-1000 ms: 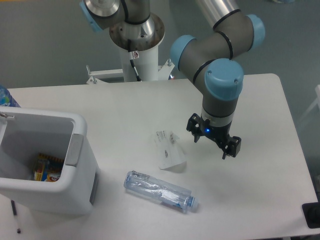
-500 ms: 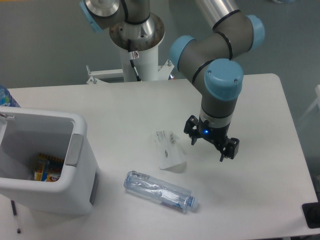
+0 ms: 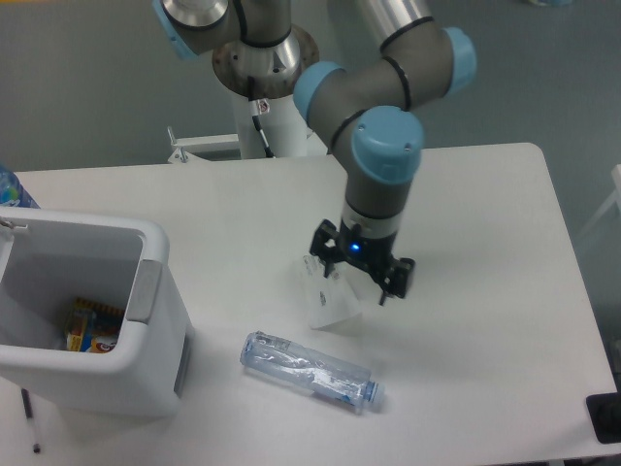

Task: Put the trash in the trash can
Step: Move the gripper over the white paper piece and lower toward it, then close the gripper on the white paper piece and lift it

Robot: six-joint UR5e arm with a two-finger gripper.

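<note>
White crumpled paper wrapper with dark print (image 3: 328,297) sits to the left of and behind the spot under my spread, empty fingers (image 3: 361,276), so dropping straight down should not straddle it.

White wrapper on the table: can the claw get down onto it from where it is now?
Not yet. The open claw hangs to the right and in front of the white wrapper, and nothing lies between them; the plastic bottle sits apart.

One paper wrapper (image 3: 328,299), one crushed bottle (image 3: 310,371), one bin (image 3: 155,254), one orange packet (image 3: 93,328)
</note>
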